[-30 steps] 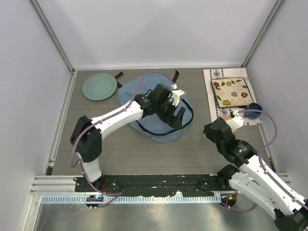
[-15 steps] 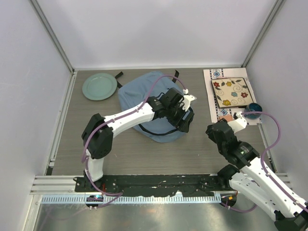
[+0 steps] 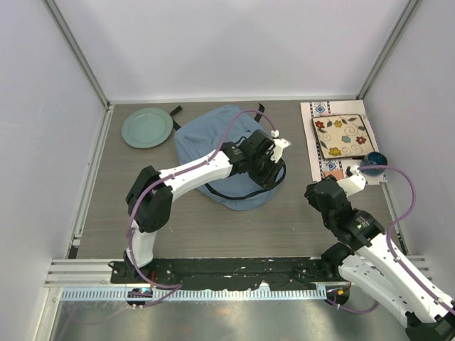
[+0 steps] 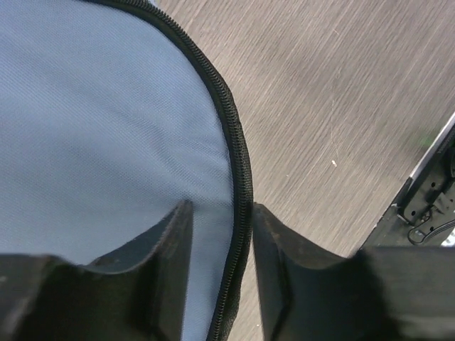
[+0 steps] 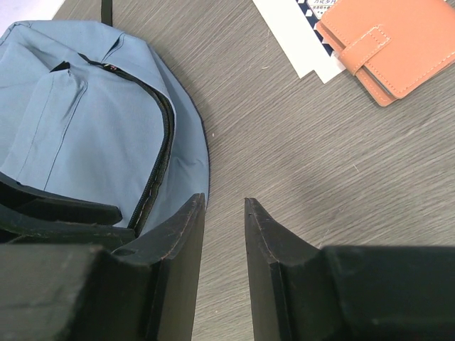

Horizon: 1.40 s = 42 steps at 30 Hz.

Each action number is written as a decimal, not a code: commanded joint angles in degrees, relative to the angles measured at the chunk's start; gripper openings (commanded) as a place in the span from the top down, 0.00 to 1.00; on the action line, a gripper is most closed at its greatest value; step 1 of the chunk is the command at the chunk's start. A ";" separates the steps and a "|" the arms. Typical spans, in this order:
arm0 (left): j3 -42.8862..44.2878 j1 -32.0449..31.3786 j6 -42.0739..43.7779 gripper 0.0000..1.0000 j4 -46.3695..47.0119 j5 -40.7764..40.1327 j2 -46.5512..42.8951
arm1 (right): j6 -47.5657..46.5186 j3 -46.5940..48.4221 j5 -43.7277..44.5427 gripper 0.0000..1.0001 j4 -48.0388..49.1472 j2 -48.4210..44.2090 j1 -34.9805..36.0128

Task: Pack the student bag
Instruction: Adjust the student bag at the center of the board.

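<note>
Fabric first: found the student bag (image 3: 206,135), dusty light-blue and soft, lying slumped mid-table. Found the left gripper (image 4: 219,213) at its right-hand rim, fingers set narrow and straddling the dark zipper (image 4: 226,106); cannot confirm a true pinch. Found the right gripper (image 5: 224,206) over the table (image 5: 306,156) just beside the bag's near edge, jaws narrow, holding nothing.

Judged step: taking hold of the zipper rim to open the mouth. Recommend seating both pads squarely across the rim, catching zipper tape and not outer cloth alone, then lifting slowly to avoid dragging the whole bag. Suggest steadying with the right gripper.

Containers: cannot see inside the bag, nor tell how far unzipped. Noted orange wallet (image 5: 387,42) lying outside it, unpacked. Noted green plate (image 3: 147,127) close beside the bag, far left.
</note>
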 commanded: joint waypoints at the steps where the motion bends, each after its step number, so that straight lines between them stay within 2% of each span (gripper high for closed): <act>1: 3.06 -0.71 0.76 0.64 -0.24 0.15 0.04 | 1.27 -0.20 1.60 0.66 2.51 0.03 -0.29; 5: 3.41 -0.88 0.68 0.80 -0.42 1.37 0.21 | 1.27 -0.20 1.08 0.66 2.86 0.65 -0.29; 9: 3.41 -1.06 0.59 0.82 -0.51 2.61 0.30 | 1.09 -0.29 0.99 0.66 3.21 0.83 -0.29; 14: 3.50 -1.24 0.50 0.74 -0.51 2.70 0.65 | 1.09 -0.47 0.81 0.66 3.39 0.83 -0.29; 17: 3.68 -1.41 0.67 0.74 -0.51 1.65 1.09 | 1.27 -0.73 0.72 0.66 3.39 0.83 -0.29; 22: 4.29 -1.94 1.03 0.81 -1.04 -0.38 1.79 | 1.36 -0.82 0.72 0.66 3.39 0.74 -0.38; 23: 4.38 -2.03 1.03 0.87 -1.12 -0.82 1.88 | 1.27 -0.82 0.72 0.66 3.39 0.74 -0.38; 26: 4.38 -2.38 1.20 1.00 -1.47 -3.10 1.97 | 1.27 -0.82 0.72 0.66 3.30 0.74 -0.30; 33: 4.56 -3.17 2.78 1.00 -1.30 -11.62 -0.05 | 1.35 -1.08 0.46 0.66 3.74 0.65 -0.47; 38: 5.61 -3.52 6.20 1.00 -1.30 -22.59 -0.93 | 1.62 -1.35 0.46 0.66 3.83 0.65 -0.47; 42: 5.96 -4.31 9.97 1.00 -1.39 -28.41 -0.67 | 1.62 -1.52 0.20 0.66 4.35 0.82 -0.47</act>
